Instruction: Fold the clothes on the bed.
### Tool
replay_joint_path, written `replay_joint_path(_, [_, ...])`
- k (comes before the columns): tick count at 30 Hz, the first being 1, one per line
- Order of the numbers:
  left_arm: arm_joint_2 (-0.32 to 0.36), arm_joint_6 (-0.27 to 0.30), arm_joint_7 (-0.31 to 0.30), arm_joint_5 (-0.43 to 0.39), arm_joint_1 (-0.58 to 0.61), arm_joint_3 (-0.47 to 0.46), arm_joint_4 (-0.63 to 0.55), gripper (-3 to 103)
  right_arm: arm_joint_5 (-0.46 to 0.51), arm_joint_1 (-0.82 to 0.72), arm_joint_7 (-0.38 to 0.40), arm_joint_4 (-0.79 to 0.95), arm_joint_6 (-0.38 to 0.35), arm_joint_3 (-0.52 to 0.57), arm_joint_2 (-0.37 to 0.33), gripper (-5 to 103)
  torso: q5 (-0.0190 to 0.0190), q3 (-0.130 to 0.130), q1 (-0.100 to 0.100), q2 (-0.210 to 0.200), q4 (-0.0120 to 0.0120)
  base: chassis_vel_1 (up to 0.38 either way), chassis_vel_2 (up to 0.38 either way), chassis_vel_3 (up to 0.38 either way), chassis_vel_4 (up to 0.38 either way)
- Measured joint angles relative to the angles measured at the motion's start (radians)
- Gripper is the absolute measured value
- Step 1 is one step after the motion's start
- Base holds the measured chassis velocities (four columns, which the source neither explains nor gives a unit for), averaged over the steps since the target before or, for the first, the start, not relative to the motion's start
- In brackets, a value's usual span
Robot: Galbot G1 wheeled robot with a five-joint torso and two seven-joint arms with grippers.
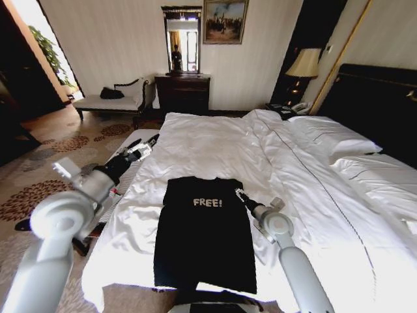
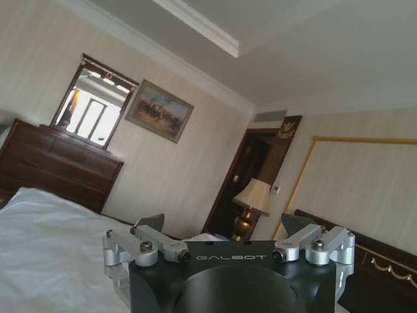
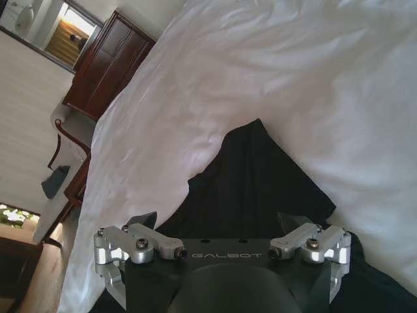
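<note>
The clothes are one black T-shirt [image 1: 205, 235] with white "FREE!" lettering. It lies flat near the foot of the bed [image 1: 215, 147], sleeves tucked in, its hem reaching the bed's near edge. My right gripper [image 1: 240, 193] is open and sits low at the shirt's upper right corner. In the right wrist view the open gripper [image 3: 217, 218] hovers just over the black cloth [image 3: 254, 176] with nothing between the fingers. My left gripper [image 1: 144, 147] is open and empty, raised over the bed's left edge away from the shirt. In the left wrist view it [image 2: 221, 225] points across the room.
White pillows [image 1: 329, 137] and a dark headboard [image 1: 378, 104] lie to the right. A dark dresser [image 1: 183, 91] with a mirror and a pale bench [image 1: 107, 102] stand beyond the bed. A lamp [image 1: 303, 64] sits on the nightstand. Patterned carpet [image 1: 58, 150] runs along the left.
</note>
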Motion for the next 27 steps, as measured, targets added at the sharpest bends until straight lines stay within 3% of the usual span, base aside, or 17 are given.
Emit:
replay_joint_path(8, [-0.065, 0.011, -0.016, 0.016, 0.118, -0.085, -0.045, 100, -0.014, 0.053, 0.033, -0.068, 0.003, 0.024, 0.052, 100, 0.0000, 0.000, 0.000, 0.000, 0.0005, 0.000, 0.000, 0.000, 0.000])
replay_joint_path(17, [-0.052, 0.026, -0.060, -0.026, 0.077, -0.122, -0.016, 100, -0.014, 0.024, 0.067, -0.072, 0.004, 0.049, 0.069, 100, 0.0002, 0.000, 0.000, 0.000, 0.0000, 0.000, 0.000, 0.000, 0.000])
replay_joint_path(27, [-0.053, 0.035, -0.062, -0.020, 0.093, -0.124, -0.042, 100, -0.012, -0.018, 0.075, -0.037, 0.004, 0.059, 0.070, 100, 0.0002, 0.000, 0.000, 0.000, 0.0003, 0.000, 0.000, 0.000, 0.000])
